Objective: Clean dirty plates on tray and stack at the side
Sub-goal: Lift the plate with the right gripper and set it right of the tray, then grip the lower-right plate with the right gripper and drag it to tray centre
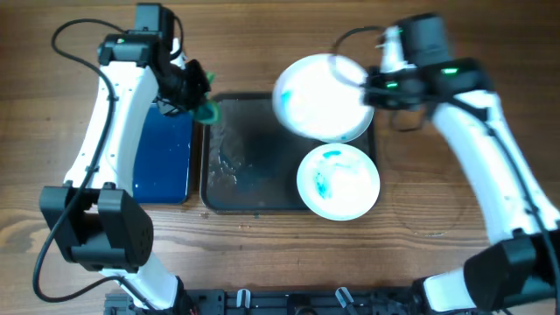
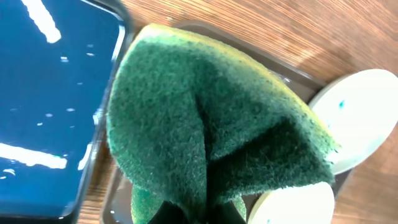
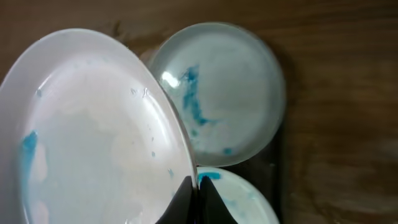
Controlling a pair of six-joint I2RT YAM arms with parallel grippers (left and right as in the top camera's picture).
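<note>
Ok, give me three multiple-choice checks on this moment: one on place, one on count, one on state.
1. The sponge hangs where? A over the middle of the tray; B over its far left corner; C over its near right corner.
2. Plates in the right wrist view? A one; B two; C three.
3. The right claw is? A open; B shut on a plate; C out of view.
B: the left claw holds it there. C: one raised plate, two lower. B: its fingers pinch the raised rim.
</note>
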